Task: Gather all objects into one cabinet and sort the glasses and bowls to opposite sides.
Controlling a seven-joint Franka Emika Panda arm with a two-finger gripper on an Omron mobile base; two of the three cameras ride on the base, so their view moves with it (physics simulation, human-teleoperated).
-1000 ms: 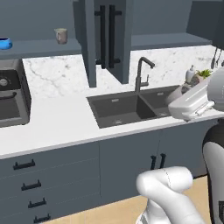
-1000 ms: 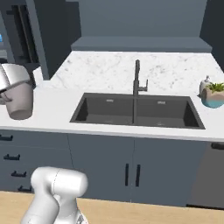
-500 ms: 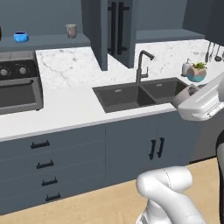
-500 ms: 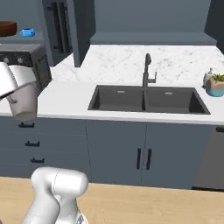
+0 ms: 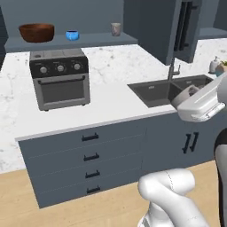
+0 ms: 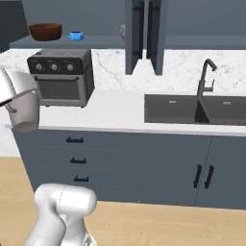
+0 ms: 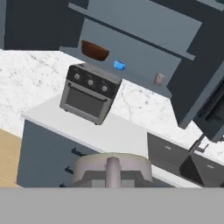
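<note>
The pincer (image 7: pixel 112 168) is clamped on a beige cup (image 6: pixel 25 109), carried upright well short of the cabinet shelf (image 5: pixel 93 41). There the wooden bowl (image 5: pixel 37 32), blue bowl (image 5: pixel 72 35) and second cup (image 5: pixel 115 29) wait. Risks: clipping the toaster oven (image 5: pixel 60 77) or open door (image 5: pixel 184 29), or knocking the shelved cup.

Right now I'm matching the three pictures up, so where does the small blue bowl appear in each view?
Left base view: blue bowl upper left, on the cabinet shelf right of the wooden bowl.
Right base view: upper left, same shelf.
Hand view: upper middle, above the toaster oven.
Shared landmark: the toaster oven below it.
</note>
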